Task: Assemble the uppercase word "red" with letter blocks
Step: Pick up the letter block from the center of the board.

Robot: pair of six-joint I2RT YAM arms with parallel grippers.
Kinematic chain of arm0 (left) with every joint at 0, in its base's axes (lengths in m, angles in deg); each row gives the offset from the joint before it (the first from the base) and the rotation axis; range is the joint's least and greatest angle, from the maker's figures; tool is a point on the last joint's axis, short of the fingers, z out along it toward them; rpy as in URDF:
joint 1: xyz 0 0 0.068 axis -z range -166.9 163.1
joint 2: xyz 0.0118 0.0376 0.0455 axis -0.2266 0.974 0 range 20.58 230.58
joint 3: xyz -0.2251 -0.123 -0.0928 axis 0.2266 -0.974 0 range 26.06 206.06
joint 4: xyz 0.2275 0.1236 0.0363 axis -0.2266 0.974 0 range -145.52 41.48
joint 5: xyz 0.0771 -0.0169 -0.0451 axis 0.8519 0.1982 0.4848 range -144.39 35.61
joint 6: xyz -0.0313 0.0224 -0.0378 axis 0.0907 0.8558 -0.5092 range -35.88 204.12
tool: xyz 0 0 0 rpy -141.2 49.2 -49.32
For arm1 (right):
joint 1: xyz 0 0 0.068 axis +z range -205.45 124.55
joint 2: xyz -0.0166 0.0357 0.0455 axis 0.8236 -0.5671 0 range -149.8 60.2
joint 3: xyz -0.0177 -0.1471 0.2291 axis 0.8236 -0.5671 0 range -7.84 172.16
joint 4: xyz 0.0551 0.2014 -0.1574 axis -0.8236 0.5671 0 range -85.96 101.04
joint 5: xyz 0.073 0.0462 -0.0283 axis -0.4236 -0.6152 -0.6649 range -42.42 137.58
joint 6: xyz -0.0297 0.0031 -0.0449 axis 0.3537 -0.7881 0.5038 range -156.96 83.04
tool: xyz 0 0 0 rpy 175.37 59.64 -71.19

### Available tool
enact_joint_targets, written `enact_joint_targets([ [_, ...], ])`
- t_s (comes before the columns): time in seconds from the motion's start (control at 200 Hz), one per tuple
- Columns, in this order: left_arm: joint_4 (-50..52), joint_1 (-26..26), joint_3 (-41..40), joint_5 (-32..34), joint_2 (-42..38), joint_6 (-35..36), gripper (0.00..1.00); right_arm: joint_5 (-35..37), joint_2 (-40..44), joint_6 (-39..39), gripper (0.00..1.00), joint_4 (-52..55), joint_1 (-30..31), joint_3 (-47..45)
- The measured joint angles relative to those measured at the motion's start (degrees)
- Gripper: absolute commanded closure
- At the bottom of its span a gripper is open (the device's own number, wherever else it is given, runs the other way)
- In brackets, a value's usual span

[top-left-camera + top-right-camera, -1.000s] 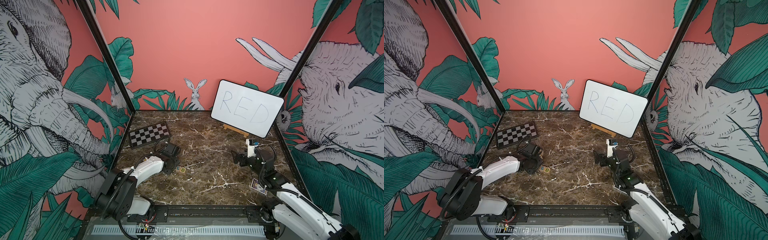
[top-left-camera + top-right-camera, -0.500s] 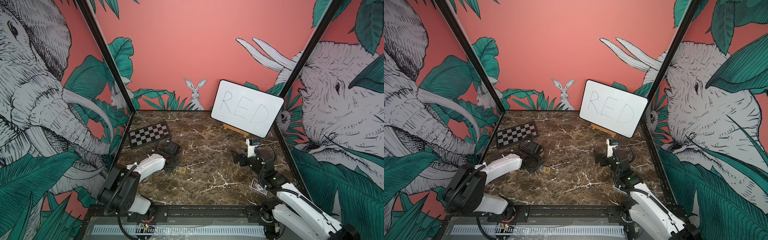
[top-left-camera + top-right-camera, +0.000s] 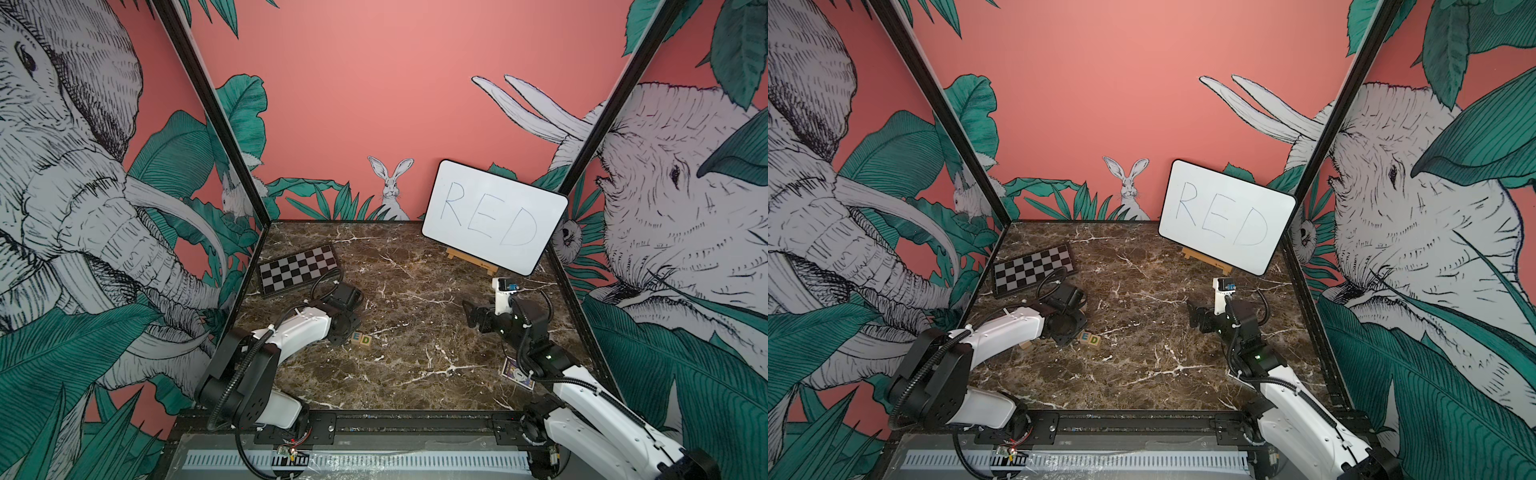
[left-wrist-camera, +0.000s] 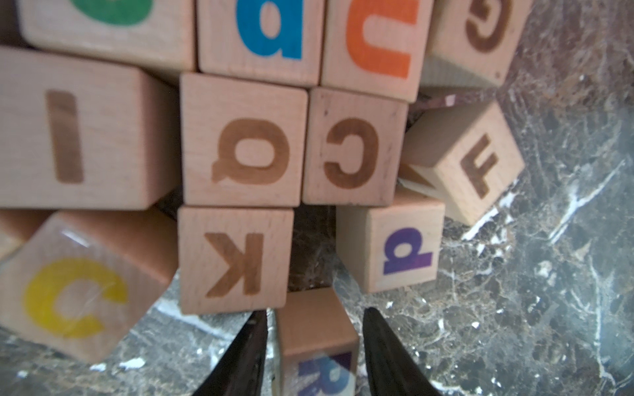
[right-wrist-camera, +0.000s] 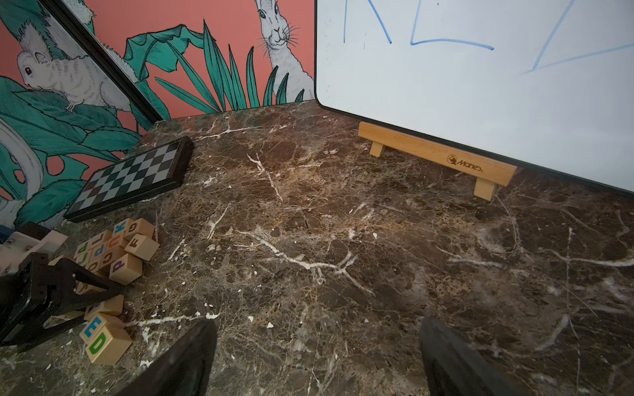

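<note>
The dark marble surface point(image 3: 415, 365) carries a white board point(image 3: 494, 216) with RED written by hand, propped on a wooden stand at the back right. A chessboard point(image 3: 297, 270) lies flat at the back left. A cluster of other letter cubes point(image 5: 113, 250) sits near the chessboard, by the left wall. In front of the cluster the left fingers point(image 4: 247, 356) straddle the R block point(image 4: 315, 329), one on each side and very close. Whether they press on it cannot be told. The R block rests on the surface just beside the E block point(image 5: 94, 327), with the D block point(image 5: 103, 344) next in line. The right fingers point(image 5: 185, 356) are spread apart above bare marble with nothing between them, well away from the blocks.
</note>
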State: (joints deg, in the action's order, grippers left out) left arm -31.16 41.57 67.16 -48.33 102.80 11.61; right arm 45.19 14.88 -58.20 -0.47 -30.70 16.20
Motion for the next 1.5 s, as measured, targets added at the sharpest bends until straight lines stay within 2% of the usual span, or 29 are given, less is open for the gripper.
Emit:
enact_joint_targets([
  [0.39, -0.09, 0.0, 0.0, -0.92, 1.2, -0.39, 0.56, 0.02, 0.0, 0.0, 0.09, 0.0, 0.0, 0.0],
  [0.54, -0.2, 0.0, 0.0, -0.83, 1.31, -0.42, 0.63, 0.02, 0.0, 0.0, 0.09, 0.0, 0.0, 0.0],
  [0.705, -0.33, 0.0, -0.11, -0.33, 0.74, -1.07, 0.65, 0.02, 0.0, 0.0, 0.08, 0.0, 0.0, 0.0],
  [0.915, 0.28, 0.0, -0.35, 0.79, -2.93, -1.25, 0.67, 0.04, 0.0, 0.0, 0.09, 0.02, 0.0, 0.0],
  [1.12, 5.14, 0.22, 0.15, 2.73, -10.49, -0.2, 0.68, 0.35, 0.0, 0.0, 0.09, 0.02, 0.0, 0.0],
  [1.32, 8.76, 6.03, 5.79, 6.8, -12.68, 0.33, 0.68, 2.93, 0.44, 0.0, 0.1, 0.79, 0.0, 0.0],
  [1.5, 7.5, 14.25, 15.21, 8.46, -3.52, -0.39, 0.68, 7.54, 3.13, -0.02, 0.09, 2.43, 0.0, -0.02],
])
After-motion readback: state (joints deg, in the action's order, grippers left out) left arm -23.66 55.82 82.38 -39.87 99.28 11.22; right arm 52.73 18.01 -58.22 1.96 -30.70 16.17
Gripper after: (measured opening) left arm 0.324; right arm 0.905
